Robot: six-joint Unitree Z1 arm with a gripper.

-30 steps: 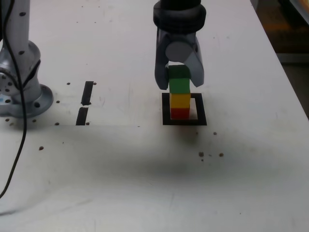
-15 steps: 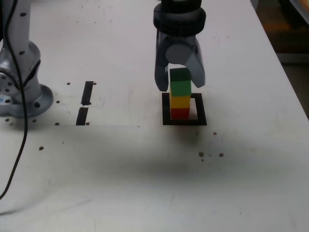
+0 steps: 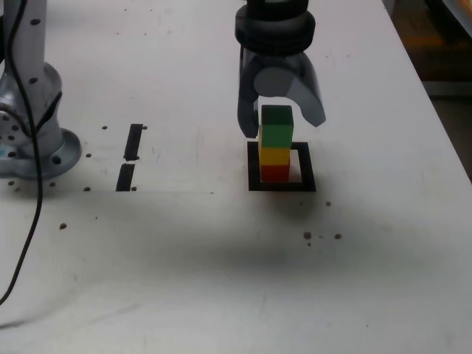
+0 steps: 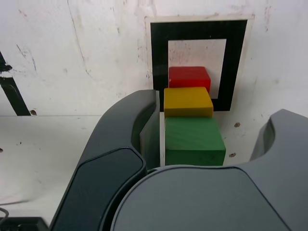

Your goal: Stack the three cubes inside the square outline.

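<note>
Three cubes stand stacked in the exterior view — red (image 3: 276, 173) at the bottom, yellow (image 3: 276, 155) in the middle, green (image 3: 276, 126) on top. Left of them lie two tape strips (image 3: 130, 156); the stack sits in the left part of the square outline (image 3: 281, 186), touching its left band. The gripper (image 3: 282, 118) straddles the green cube with jaws parted: the left one close beside it, the right one clear. Releasing well likely means widening evenly, then lifting straight up — no sideways drift to nudge the tower.
</note>
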